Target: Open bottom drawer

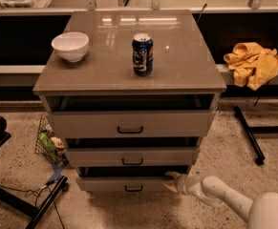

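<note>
Bottom drawer (105, 184), lowest in the cabinet (186, 66) and poking out a bit, stretches leftward from the tool (171, 180) at its front's right top corner, handle (133, 189) further left, so I'd guess the pull goes toward the camera; tool's opening, can't tell.

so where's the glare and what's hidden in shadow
camera view: overhead lights glare off the rear of the cabinet top; the inside of the bottom drawer is black shadow; the claw at that drawer's right end is well lit
</note>
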Tool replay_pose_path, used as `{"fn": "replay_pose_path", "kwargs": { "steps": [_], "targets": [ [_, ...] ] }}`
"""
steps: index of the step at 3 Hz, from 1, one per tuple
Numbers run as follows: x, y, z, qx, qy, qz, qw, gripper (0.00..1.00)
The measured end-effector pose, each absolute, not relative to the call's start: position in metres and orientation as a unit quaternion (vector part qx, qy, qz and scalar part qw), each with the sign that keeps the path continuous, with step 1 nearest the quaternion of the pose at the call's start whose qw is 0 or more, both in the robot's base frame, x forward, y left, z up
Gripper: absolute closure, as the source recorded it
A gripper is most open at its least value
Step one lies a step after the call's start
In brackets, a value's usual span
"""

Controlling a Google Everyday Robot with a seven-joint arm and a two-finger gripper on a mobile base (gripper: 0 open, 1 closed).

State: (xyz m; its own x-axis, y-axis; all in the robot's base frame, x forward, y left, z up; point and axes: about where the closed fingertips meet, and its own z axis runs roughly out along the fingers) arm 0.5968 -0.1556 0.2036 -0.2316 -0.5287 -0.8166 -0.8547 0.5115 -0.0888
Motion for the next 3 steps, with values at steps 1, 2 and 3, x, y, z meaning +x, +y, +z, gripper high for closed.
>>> {"fn": "replay_pose_path", "kwargs": {
  "steps": [1,2,3],
  "targets": [
    [0.5753,-0.1598,0.2026,-0.449,0.768,0.199,0.411,1.0],
    [0.5757,-0.1598,0.2043,-0.449,0.768,0.199,0.411,1.0],
    [0.5757,-0.1597,0.2049,-0.449,0.768,0.199,0.411,1.0]
  ]
}}
